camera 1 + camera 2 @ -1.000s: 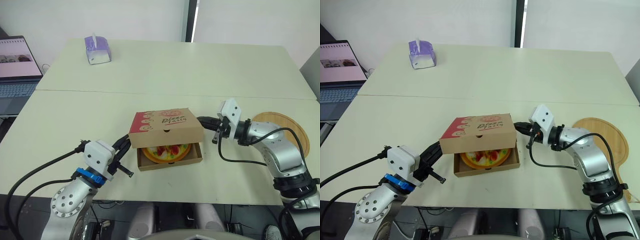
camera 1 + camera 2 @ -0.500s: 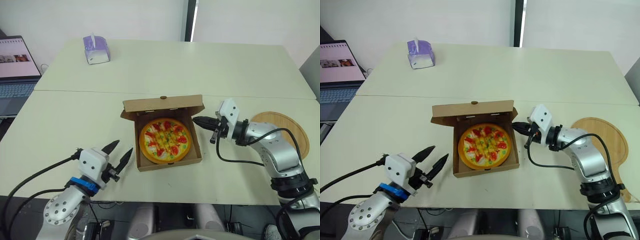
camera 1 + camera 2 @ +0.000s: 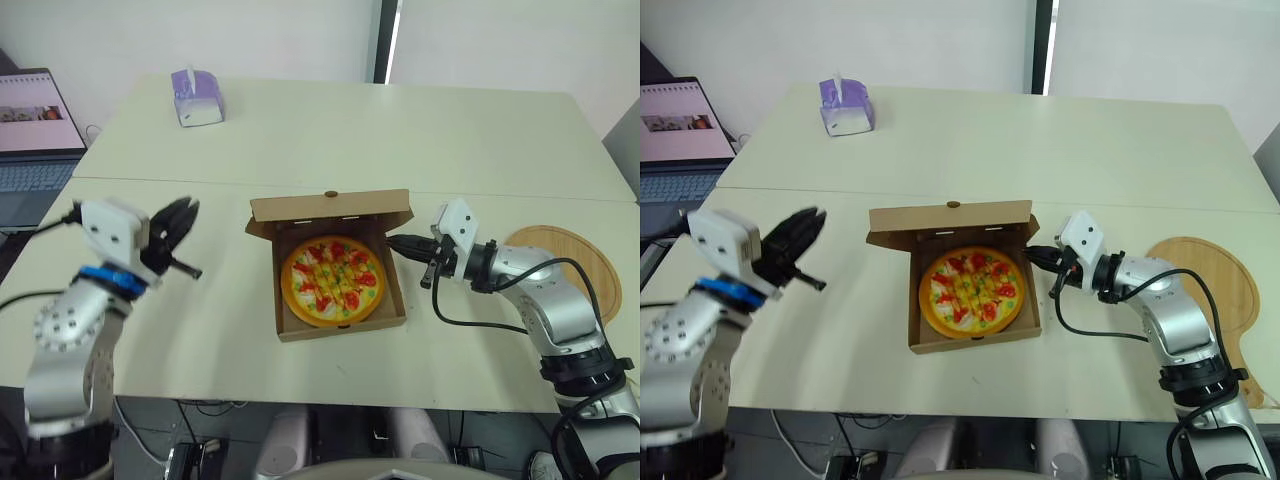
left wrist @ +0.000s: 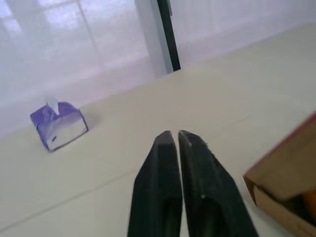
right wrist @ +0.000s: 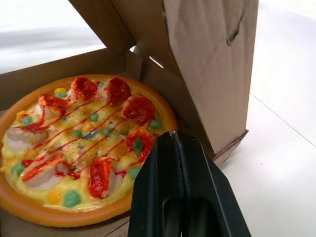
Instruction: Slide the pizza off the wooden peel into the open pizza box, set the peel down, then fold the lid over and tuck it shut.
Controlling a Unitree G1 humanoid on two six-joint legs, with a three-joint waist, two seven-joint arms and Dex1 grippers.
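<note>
1. The pizza box point(image 3: 340, 326) sits open near the middle of the near table point(image 3: 200, 330), close to its front edge.
2. The lid point(image 3: 330, 207) stands roughly upright along the far side of the box, with its plain brown inner face turned toward the robot.
3. The pizza point(image 3: 333, 280) lies flat inside the box base. Its toppings are red, yellow and green, with red sauce lines across them.
4. The right gripper point(image 3: 392, 241) is at the right wall of the box, near the far right corner and just beside the lid's side flap. Its two black fingers are pressed together with nothing between them. Whether they touch the cardboard cannot be determined.
5. The left gripper point(image 4: 172, 133) is raised above the table, well apart from the box on its left side. Its fingers are closed against each other with only a thin seam between them, and they grip nothing.
6. The wooden peel point(image 3: 570, 255) lies flat on the table at its right edge, behind the right arm and apart from the box.
7. A purple tissue box point(image 3: 196, 97) stands at the far left of the table.
8. An open laptop point(image 3: 35, 130) sits beyond the table's left edge.
</note>
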